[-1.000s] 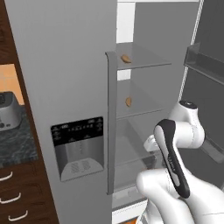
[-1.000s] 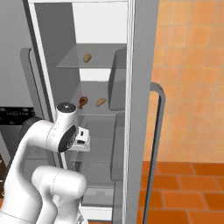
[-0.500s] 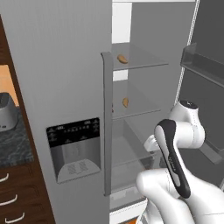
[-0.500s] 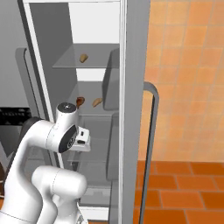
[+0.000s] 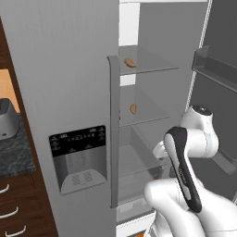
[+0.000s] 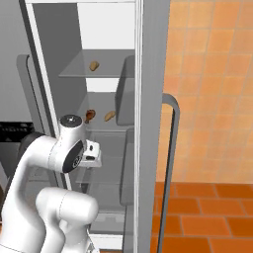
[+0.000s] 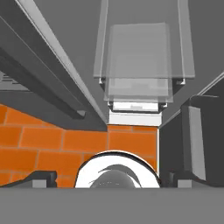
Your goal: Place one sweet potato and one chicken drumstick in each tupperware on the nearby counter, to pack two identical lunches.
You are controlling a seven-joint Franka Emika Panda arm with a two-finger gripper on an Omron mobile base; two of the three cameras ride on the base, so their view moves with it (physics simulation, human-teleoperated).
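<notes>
The fridge (image 6: 148,123) stands open. On its top glass shelf (image 6: 94,75) one sweet potato (image 6: 93,65) is seen. On the shelf below, a drumstick (image 6: 90,115) lies at the left, toward the front, and a second sweet potato (image 6: 109,116) lies just beside it, to its right. From the left base view the top sweet potato (image 5: 130,62) and the lower one (image 5: 133,109) are both seen close to the fridge's left door edge. A bit of counter (image 5: 16,150) is seen left of the fridge. The trays cannot be seen.

The claw (image 7: 109,177) is wide open and nothing is held in it. It is pointed down at the orange floor (image 7: 48,144) in front of the fridge's bottom drawers (image 7: 138,61).

The sweet potatoes look small, hard and light, with smooth round ends, so a slip is likely if an end is pinched. The best hold is probably across the fat middle. The drumstick is probably light and firm too. It should be held at its thick end, since the thin stub could twist out of the claw.
</notes>
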